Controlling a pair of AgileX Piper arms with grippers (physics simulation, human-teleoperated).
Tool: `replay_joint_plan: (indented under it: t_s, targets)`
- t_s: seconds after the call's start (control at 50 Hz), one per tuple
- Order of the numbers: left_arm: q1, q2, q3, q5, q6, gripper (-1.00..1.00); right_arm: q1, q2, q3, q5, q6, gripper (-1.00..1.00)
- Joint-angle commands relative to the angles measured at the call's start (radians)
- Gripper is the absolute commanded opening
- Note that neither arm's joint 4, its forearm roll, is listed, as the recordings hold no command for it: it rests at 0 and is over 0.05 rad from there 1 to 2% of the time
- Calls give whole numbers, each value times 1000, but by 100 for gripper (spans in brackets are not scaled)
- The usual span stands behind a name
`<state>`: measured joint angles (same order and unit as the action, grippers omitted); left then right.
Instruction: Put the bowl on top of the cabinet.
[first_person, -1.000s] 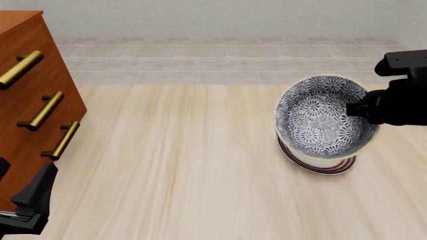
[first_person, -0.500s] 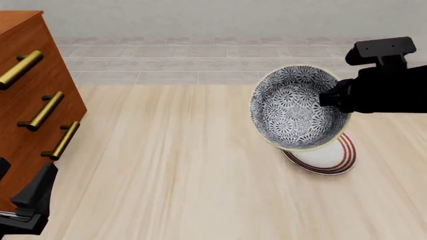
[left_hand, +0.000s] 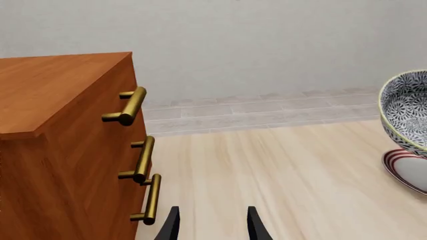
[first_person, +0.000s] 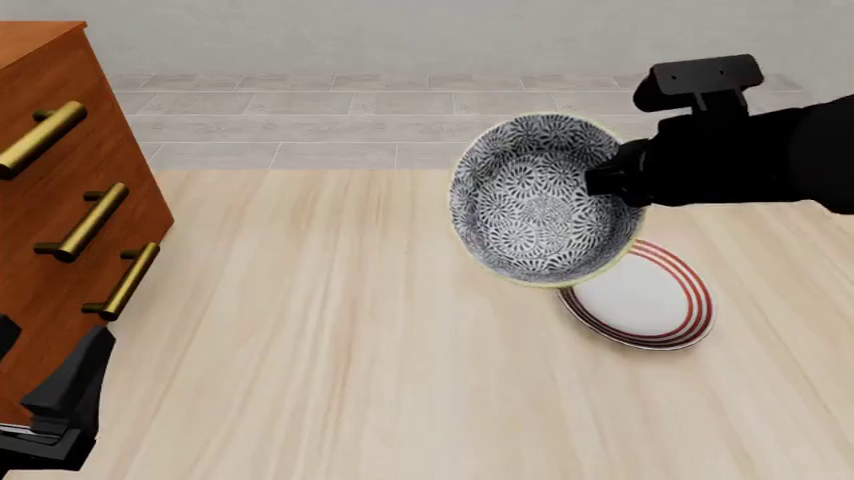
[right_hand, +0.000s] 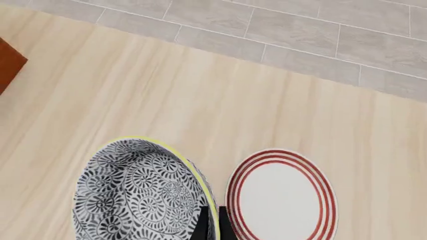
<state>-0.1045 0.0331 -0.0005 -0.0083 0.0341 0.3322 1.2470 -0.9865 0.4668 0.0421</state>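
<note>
The carrying step looks to be in hand: the right gripper pinches the rim of the bowl, one finger inside and one outside, and holds it clear of the table; in the front view the bowl sits right of centre in the upper half of the frame, overlapping the upper left edge of the red-ringed plate; the bowl is round, so it has no long axis to speak of; its mouth tilts up and toward the camera rather than sitting level. The cabinet fills the left edge of the frame, well apart from the bowl; its top shows plainly in the left wrist view. The next move, I judge, calls for a lift above that top, a sweep across to the left, and a levelling of the bowl before release. The left gripper hangs low near the cabinet's front, fingers spread, holding nothing.
</note>
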Motion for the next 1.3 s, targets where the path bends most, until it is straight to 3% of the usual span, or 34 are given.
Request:
replay_joint_plan:
  t_s: [0.02, 0.54, 1.3]
  targets:
    - [-1, -3, 0, 0, -3, 100, 39, 36, -37, -15, 10, -100]
    - [-3, 12, 0, -10, -4, 100, 185, 119, -153, -38, 33, -100]
    - [7, -27, -1, 10, -3, 100, 291, 196, -213, -74, 36, -100]
